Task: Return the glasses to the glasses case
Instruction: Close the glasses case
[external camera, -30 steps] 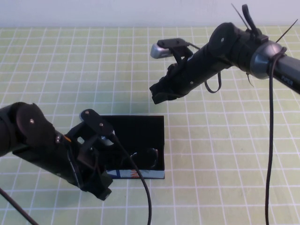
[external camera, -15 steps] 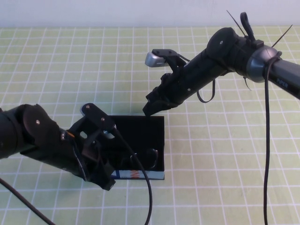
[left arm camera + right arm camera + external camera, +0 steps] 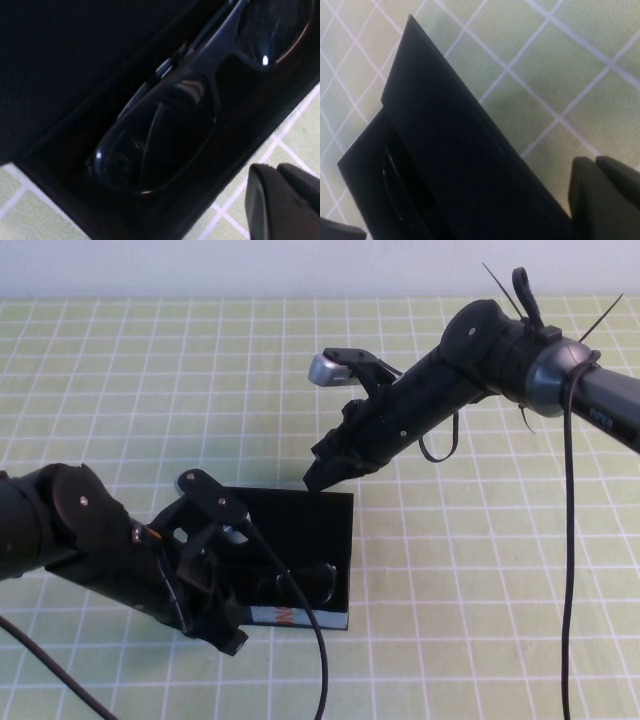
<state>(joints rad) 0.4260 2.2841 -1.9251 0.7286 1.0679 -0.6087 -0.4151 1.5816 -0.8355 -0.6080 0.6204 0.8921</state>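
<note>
The black glasses case (image 3: 315,515) lies open on the green checked cloth, its blue-white front edge with an orange mark (image 3: 290,616) facing me. The black glasses (image 3: 318,583) lie folded inside the case; in the left wrist view the glasses (image 3: 170,115) fill the tray under the lid (image 3: 60,60). My left gripper (image 3: 232,643) is shut and empty just outside the case's front edge, the left gripper (image 3: 273,167) over the cloth. My right gripper (image 3: 315,478) is shut and empty at the lid's far edge, the right gripper (image 3: 595,159) next to the lid (image 3: 460,150).
The green cloth with a white grid (image 3: 480,620) covers the whole table. A black cable (image 3: 305,640) from the left arm runs across the case's front toward me. The right arm (image 3: 470,360) reaches in from the far right.
The right gripper has come down and leftward to the lid's far edge, then nearly stopped. The left arm shifted a little to the right along the case's front. The case slid slightly toward me.
</note>
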